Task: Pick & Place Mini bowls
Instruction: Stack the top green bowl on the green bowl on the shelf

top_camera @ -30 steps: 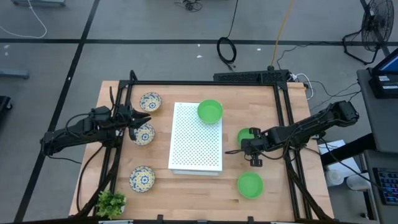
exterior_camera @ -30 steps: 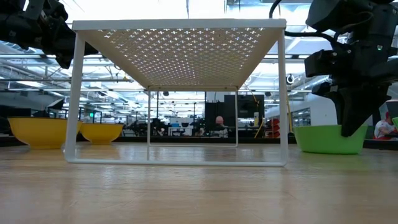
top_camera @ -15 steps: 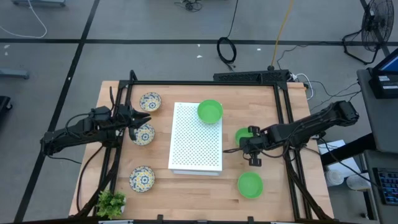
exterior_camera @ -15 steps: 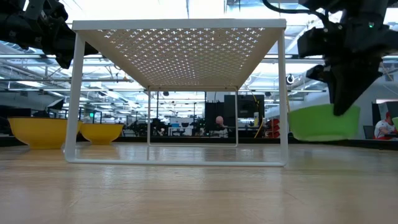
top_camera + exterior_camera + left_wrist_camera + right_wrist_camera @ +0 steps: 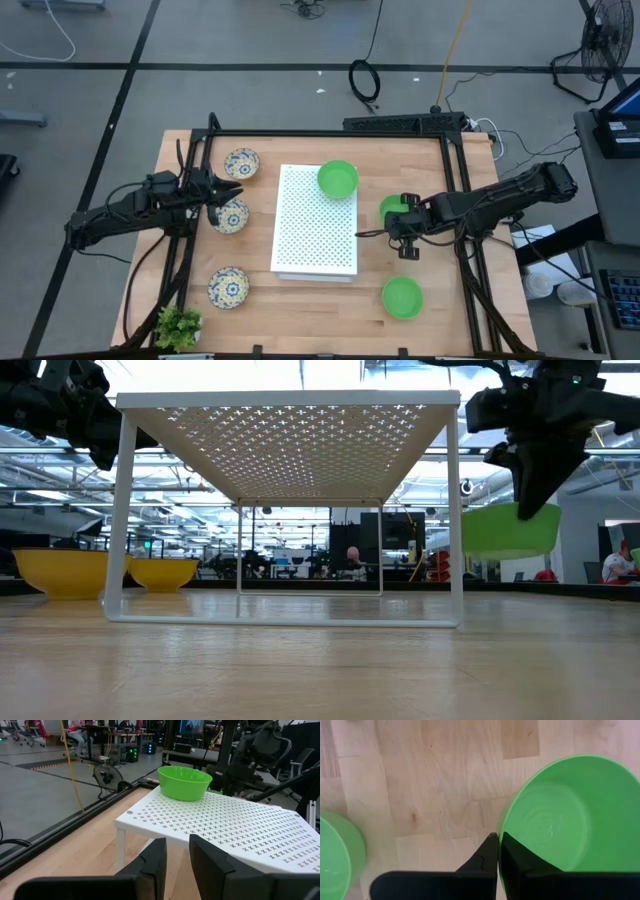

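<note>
**Right gripper holds a green bowl off the table beside the white board**

Right gripper point(image 5: 403, 222) is clamped on the rim of a plain green bowl point(image 5: 510, 530), which hangs clear of the wooden table point(image 5: 300, 300) in the low view, just beside the right edge of the white perforated board point(image 5: 316, 222). Through the right wrist camera its fingers point(image 5: 492, 851) pinch the bowl's wall, with bare table planks beneath.

Left gripper point(image 5: 222, 196) waits near the table's left side, above the middle patterned bowl point(image 5: 232, 216); its fingers point(image 5: 155, 862) stand slightly apart with nothing between them.

A second green bowl point(image 5: 338, 178) sits on the far corner of the board, which is raised on legs, its right-hand front leg point(image 5: 457, 520) standing close to the lifted bowl. A third green bowl point(image 5: 402, 298) rests on the table nearer the front, to the right of the board. Two more patterned bowls lie left of the board: one toward the back point(image 5: 241, 163) and one toward the front point(image 5: 228, 287). A small leafy plant point(image 5: 178, 326) stands at the front left corner.
</note>
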